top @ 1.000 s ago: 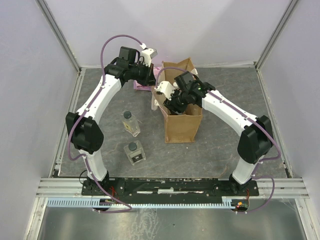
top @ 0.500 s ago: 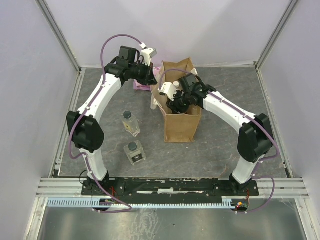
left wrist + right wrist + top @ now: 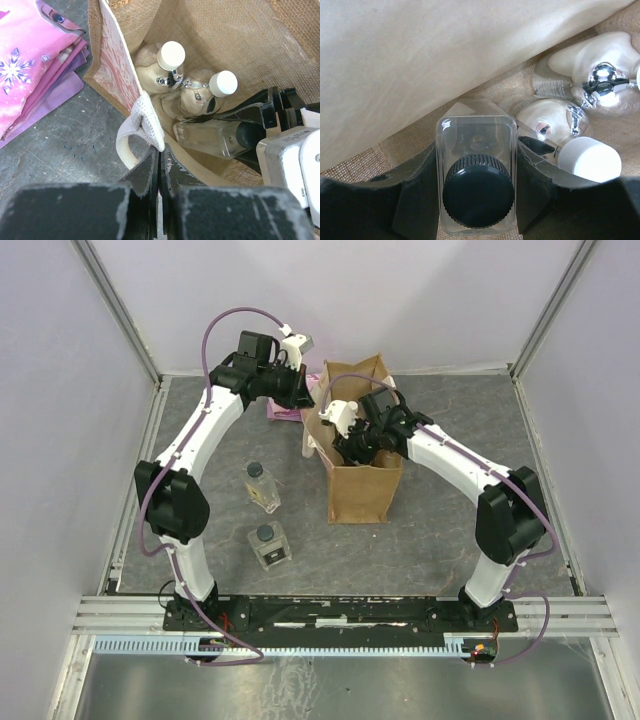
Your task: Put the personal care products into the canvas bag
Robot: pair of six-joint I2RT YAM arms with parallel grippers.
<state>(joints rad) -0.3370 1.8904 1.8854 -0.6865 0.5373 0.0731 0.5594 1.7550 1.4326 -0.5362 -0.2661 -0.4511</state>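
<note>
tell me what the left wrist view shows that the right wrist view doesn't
Only left wrist: the pink packet, the table, and the left gripper shut on the handle. Only right wrist: the dark cap end-on. Both: the square bottle in the right gripper, and two white-capped bottles inside the bag.

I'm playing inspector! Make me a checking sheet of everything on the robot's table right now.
Surface: speckled grey table.
Job's things: canvas bag upright; two white-capped bottles inside; two dark-capped bottles on the table, left of it.
Clutter: pink packet beside the bag.
Grippers: left gripper, jaws shut on the bag's rim; right gripper inside the bag, jaws shut on a square bottle.
Cables: purple cables along both arms.
Surroundings: pale walls, metal rail at the near edge.
</note>
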